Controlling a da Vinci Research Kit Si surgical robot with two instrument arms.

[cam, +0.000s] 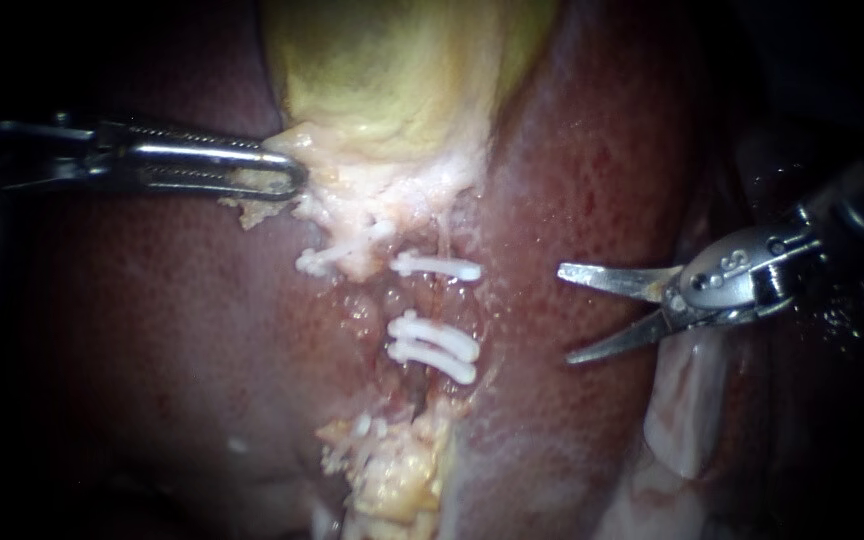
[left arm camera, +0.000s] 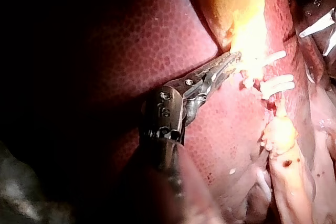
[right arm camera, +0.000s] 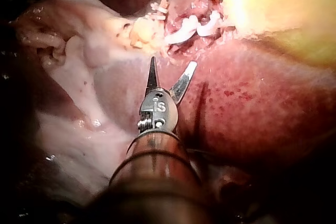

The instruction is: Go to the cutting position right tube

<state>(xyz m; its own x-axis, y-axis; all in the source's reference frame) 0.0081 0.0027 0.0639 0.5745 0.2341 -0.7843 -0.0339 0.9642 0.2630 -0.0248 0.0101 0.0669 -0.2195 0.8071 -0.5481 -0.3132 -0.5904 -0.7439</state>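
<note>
The right tube (cam: 415, 300) runs down the groove below the yellow-green gallbladder (cam: 392, 70). It carries one white clip (cam: 439, 267) above and two white clips (cam: 434, 345) below, with a short bare stretch between. My right instrument (cam: 565, 314) has thin blades that stand open, pointing at the clips from well to their right over the liver (cam: 572, 180). In the right wrist view the open blades (right arm camera: 172, 62) sit short of the clips (right arm camera: 191, 30). My left instrument (cam: 287, 178) is shut on pale tissue at the gallbladder's lower edge (left arm camera: 231, 62).
Another white clip (cam: 314, 262) lies left of the groove. Yellow fatty tissue (cam: 397, 480) sits below the clips. Pale membrane (cam: 687, 400) hangs under my right instrument's wrist. Dark red liver (cam: 152, 330) fills the left side.
</note>
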